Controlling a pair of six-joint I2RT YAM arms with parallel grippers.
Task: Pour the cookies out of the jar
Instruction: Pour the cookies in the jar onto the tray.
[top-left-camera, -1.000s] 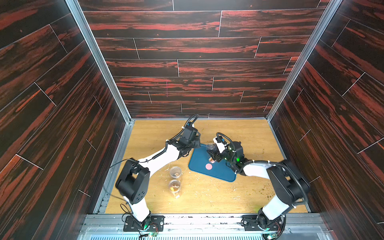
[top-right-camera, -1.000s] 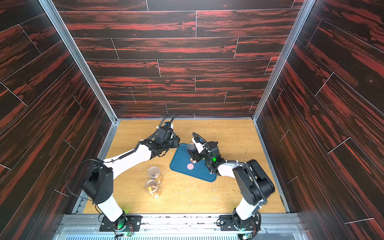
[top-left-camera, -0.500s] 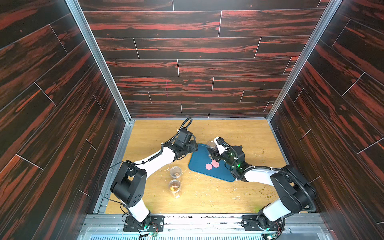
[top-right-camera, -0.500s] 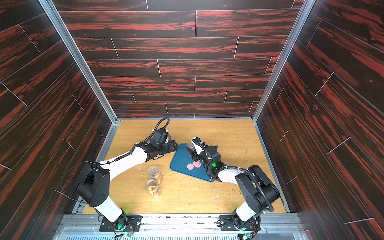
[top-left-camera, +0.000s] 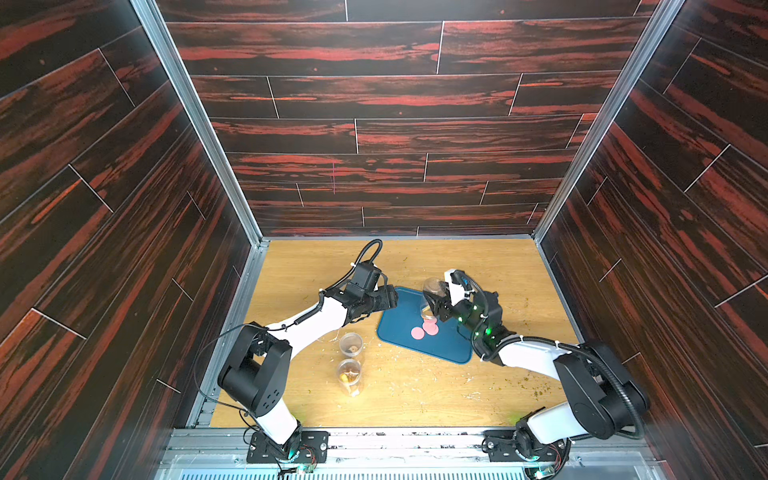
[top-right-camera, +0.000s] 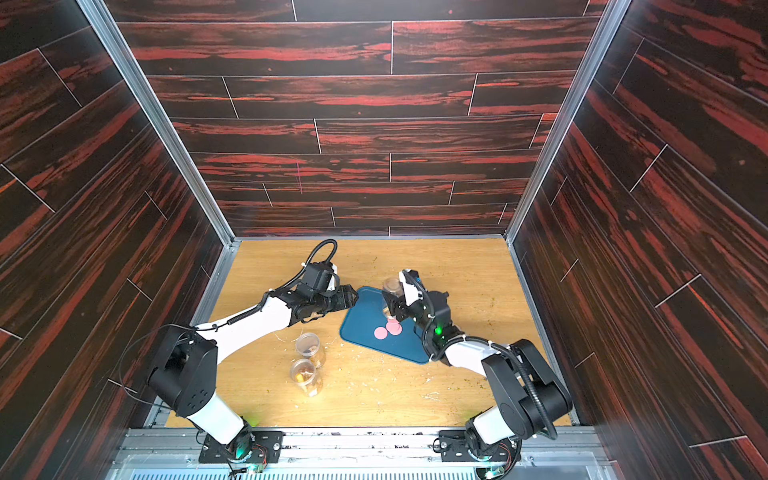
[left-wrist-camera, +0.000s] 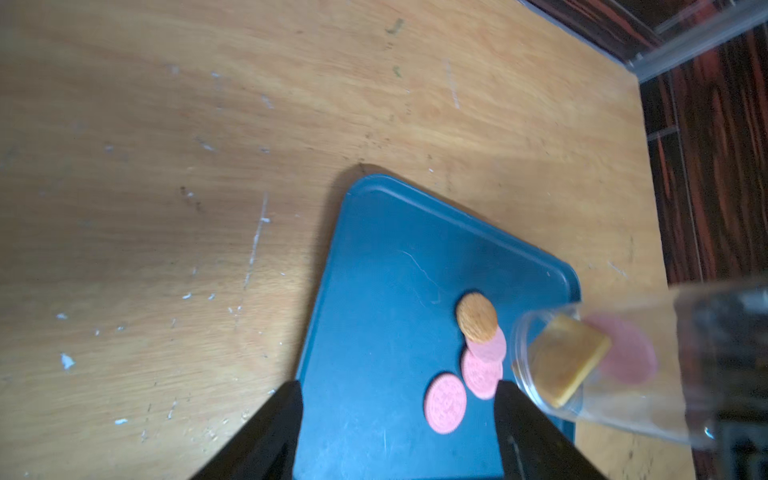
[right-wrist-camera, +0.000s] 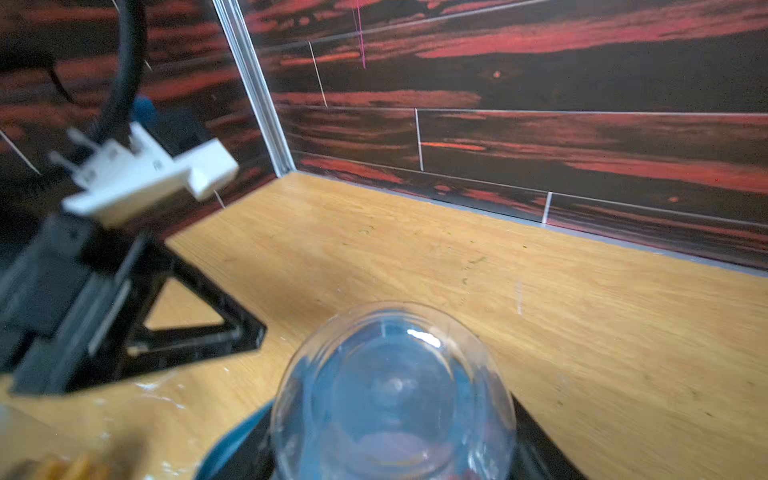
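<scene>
— How far along?
— Partway. Four cookies (left-wrist-camera: 482, 365), pink embossed discs and a tan round, lie on the smooth blue tray (left-wrist-camera: 374, 291). A yellow square and a pink disc sit in the mouth of the clear jar (left-wrist-camera: 623, 365), lower right in the left wrist view.
— Jaws?
— The right gripper (top-left-camera: 437, 306) pinches the tilted jar. The left gripper (left-wrist-camera: 397, 388) is spread and empty.

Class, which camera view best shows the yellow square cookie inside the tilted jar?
The left wrist view: the yellow square cookie sits large and clear at the jar mouth. In both top views the jar is too small to make it out. The right wrist view looks through the jar's base; contents blur.
</scene>
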